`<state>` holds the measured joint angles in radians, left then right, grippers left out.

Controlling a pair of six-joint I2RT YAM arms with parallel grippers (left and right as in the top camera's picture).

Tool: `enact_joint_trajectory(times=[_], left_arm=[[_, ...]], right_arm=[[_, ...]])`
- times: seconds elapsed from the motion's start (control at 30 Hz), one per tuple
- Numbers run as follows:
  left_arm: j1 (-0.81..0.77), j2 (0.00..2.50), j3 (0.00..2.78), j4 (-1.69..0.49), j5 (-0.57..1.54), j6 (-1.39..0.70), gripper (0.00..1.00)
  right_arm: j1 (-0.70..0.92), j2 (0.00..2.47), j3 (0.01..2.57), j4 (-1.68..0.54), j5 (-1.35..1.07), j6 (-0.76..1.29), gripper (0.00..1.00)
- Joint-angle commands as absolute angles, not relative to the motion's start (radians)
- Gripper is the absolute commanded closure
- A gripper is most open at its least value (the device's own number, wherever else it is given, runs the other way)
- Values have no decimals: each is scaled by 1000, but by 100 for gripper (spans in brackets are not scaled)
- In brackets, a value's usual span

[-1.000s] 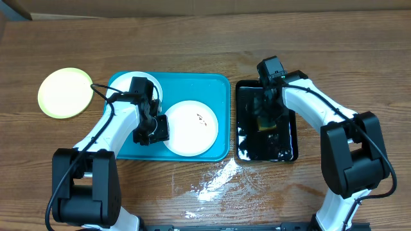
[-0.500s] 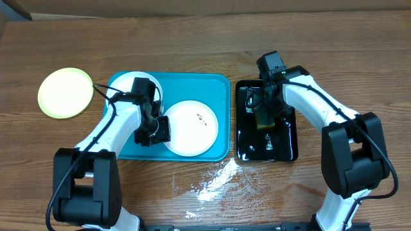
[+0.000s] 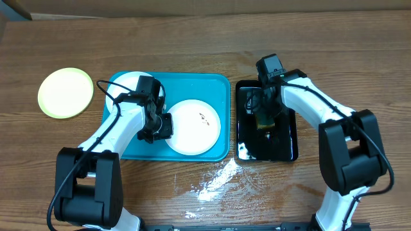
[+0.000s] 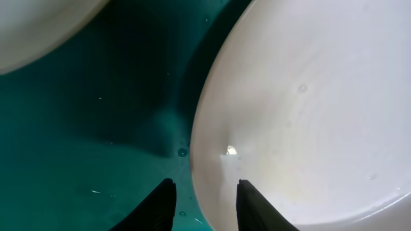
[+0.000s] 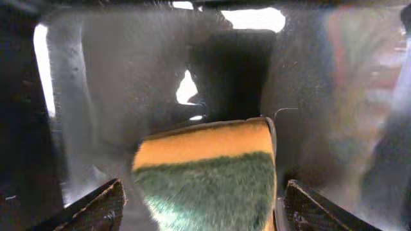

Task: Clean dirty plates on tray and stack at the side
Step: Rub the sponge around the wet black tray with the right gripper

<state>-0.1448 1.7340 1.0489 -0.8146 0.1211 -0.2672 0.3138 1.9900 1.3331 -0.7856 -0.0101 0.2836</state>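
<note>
The turquoise tray [image 3: 212,86] holds two white plates. One white plate [image 3: 196,128] with dark specks lies at the middle right. The other white plate [image 3: 128,82] is partly hidden under my left arm at the back left. My left gripper [image 3: 160,126] is low at the specked plate's left edge. In the left wrist view it [image 4: 204,186] is open and straddles the rim of that plate [image 4: 308,96], one finger over the tray [image 4: 96,128]. A pale yellow-green plate [image 3: 65,93] lies on the table left of the tray. My right gripper [image 3: 264,110] is open.
A glossy black tray [image 3: 282,144], wet, sits right of the turquoise one. On it lies a yellow and green sponge [image 5: 205,173], between my right gripper's [image 5: 204,192] spread fingers with a gap on each side. Spilled water [image 3: 209,183] glistens on the table in front.
My right gripper has opened and let go of the sponge on the black tray. My left gripper has stayed at the specked plate's rim and narrowed its jaws.
</note>
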Motion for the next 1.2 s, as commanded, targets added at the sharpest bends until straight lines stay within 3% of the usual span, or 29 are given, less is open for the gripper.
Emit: enact_joint_trajectory(times=[0.0, 0.07, 0.23, 0.37, 0.43, 0.6, 0.7, 0.77, 0.83, 0.87, 0.93, 0.97, 1.17], left_arm=[[-153, 1741, 1039, -813, 101, -286, 67], [-153, 1741, 1039, -813, 101, -286, 67], [-153, 1741, 1038, -809, 101, -286, 68], [-153, 1741, 1038, -807, 102, -285, 61], [-153, 1741, 1038, -807, 104, -286, 61], [-153, 1741, 1034, -807, 103, -297, 66], [-153, 1741, 1024, -800, 101, -296, 78], [-153, 1741, 1013, -776, 101, -296, 78], [-153, 1741, 1012, -765, 101, -295, 80], [-153, 1741, 1012, -760, 101, -296, 85], [-153, 1741, 1012, -753, 101, -295, 92], [-153, 1741, 1012, -744, 101, -295, 96], [-153, 1741, 1009, -727, 101, -296, 96]], right_arm=[[307, 2027, 1328, -783, -1, 280, 35], [307, 2024, 1331, -787, -1, 280, 51], [300, 2002, 1384, -854, -1, 280, 53], [296, 1995, 1388, -874, -1, 280, 41], [296, 1995, 1377, -879, -1, 280, 40], [296, 1996, 1338, -870, -1, 280, 40], [296, 1998, 1332, -877, -1, 281, 40], [296, 1998, 1332, -879, -1, 281, 40], [296, 1997, 1335, -880, -1, 280, 50], [296, 1997, 1341, -880, -1, 280, 60], [295, 1997, 1370, -902, -2, 280, 91], [295, 1997, 1391, -923, -2, 280, 96], [295, 1987, 1514, -1053, -1, 279, 96]])
